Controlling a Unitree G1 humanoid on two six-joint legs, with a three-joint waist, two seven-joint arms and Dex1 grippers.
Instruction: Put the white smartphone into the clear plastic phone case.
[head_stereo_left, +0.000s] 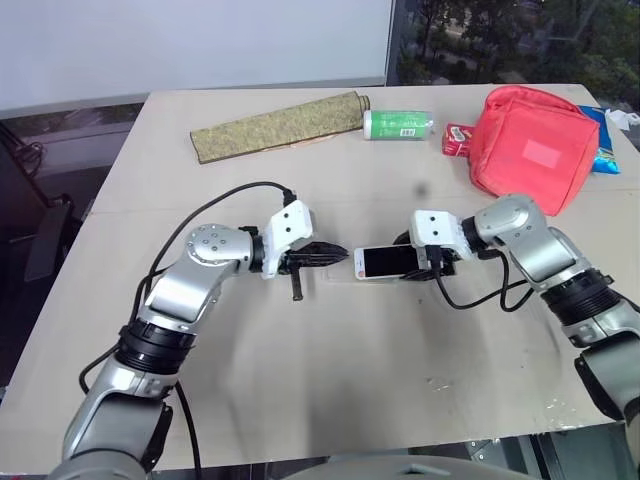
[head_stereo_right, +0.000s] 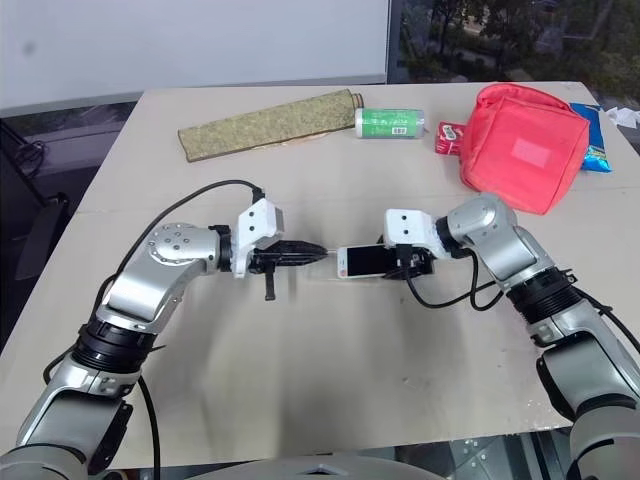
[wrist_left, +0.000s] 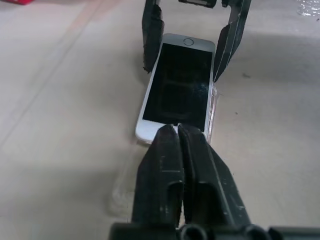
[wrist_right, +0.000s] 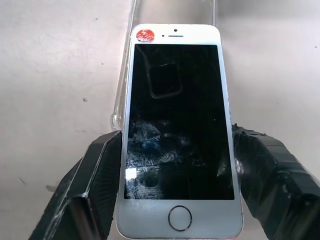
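The white smartphone (wrist_right: 177, 125) has a black screen and a red sticker at its far end, and it hovers mid-table. My right gripper (wrist_right: 177, 145) is shut on its two long sides near the home button. The clear plastic phone case (wrist_left: 122, 187) lies flat on the table under and past the phone's other end, with one transparent edge (wrist_right: 120, 107) showing beside the phone. My left gripper (head_stereo_left: 338, 254) is shut, its tips together over the case, right at the phone's sticker end (wrist_left: 170, 127). Whether those tips pinch the case I cannot tell.
Along the far side of the table lie a rolled green-brown mat (head_stereo_left: 280, 125), a green-and-white tube (head_stereo_left: 398, 124), a small red-and-white box (head_stereo_left: 458, 138), a red pouch (head_stereo_left: 530, 145) and a blue packet (head_stereo_left: 605, 140). The table's front edge (head_stereo_left: 330, 455) runs close below my arms.
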